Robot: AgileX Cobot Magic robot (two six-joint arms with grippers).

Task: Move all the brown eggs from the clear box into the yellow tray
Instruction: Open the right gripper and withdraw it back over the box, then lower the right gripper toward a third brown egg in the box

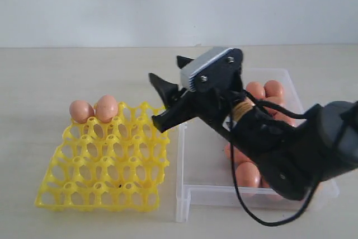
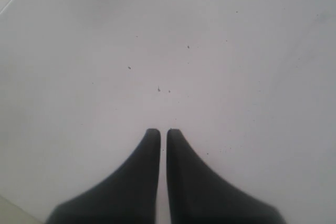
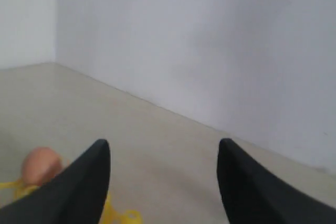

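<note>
In the lower left of the exterior view, the yellow tray (image 1: 100, 166) lay flat on a pale beige desk (image 1: 45, 82). Its surface was matt and bare around the tray. Behind the desk, a plain white wall (image 1: 168, 4) filled the upper part of the frame. Two brown eggs (image 1: 106, 108) sat side by side in cups at the tray's upper-left corner, and the other cups that showed were open lattice.

Just right of the tray stood the clear box (image 1: 184, 194). More brown eggs lay along its right side, partly hidden by the black right arm (image 1: 302, 149) and its looping cable (image 1: 246, 211). The right gripper (image 1: 152, 99) hung above the gap between box and tray, pointing left. Its fingers were spread wide, with nothing between them.

The right wrist view showed the same wide gap. Beyond it were one egg, a scrap of yellow lattice, the beige desk and two white walls meeting in a corner.

The left gripper (image 2: 163, 132) appeared only in its wrist view. Its fingers were closed to a thin slit and held nothing. It pointed at a pale, faintly speckled wall.
</note>
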